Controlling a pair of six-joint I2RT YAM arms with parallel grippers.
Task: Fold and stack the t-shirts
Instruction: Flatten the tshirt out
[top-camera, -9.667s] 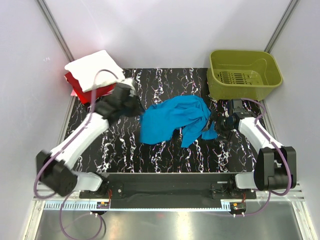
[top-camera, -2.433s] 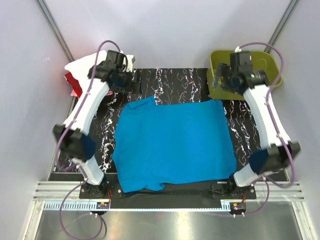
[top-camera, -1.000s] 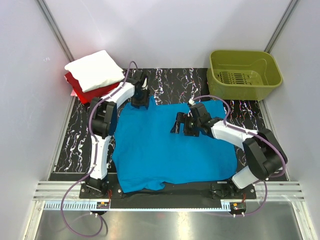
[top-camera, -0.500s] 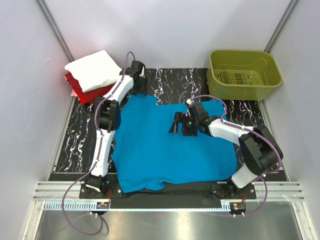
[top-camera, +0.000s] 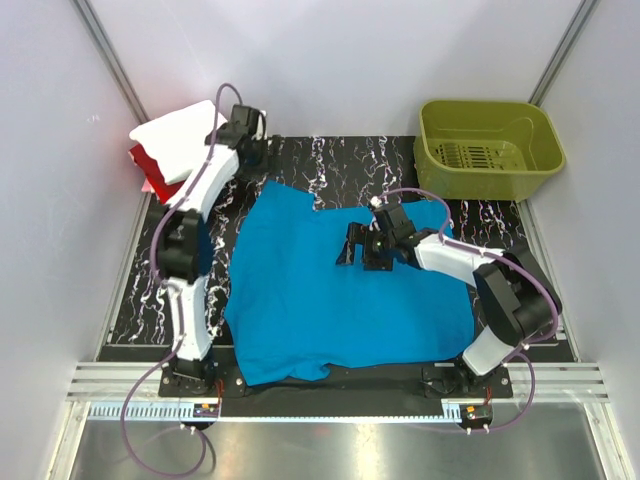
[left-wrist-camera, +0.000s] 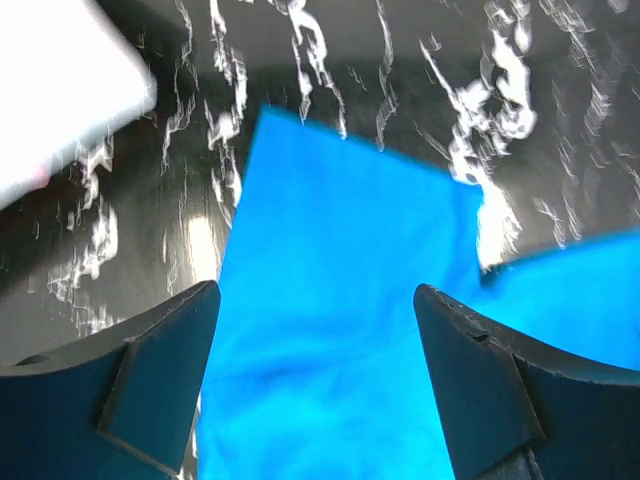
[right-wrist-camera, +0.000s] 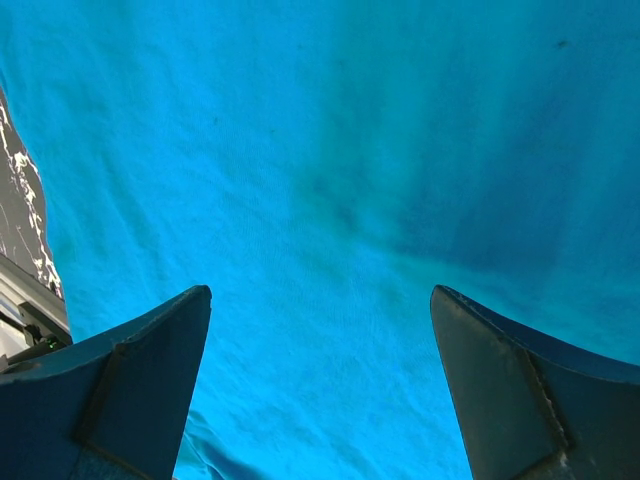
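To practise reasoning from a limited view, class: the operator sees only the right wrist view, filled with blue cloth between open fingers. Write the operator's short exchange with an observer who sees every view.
Operator: Where is the left gripper?
Observer: It is open, poised by the far-left corner of the blue shirt, which lies spread out.
Operator: Are any shirts folded?
Observer: Yes, a white shirt lies folded on a red shirt at the far-left corner of the table.
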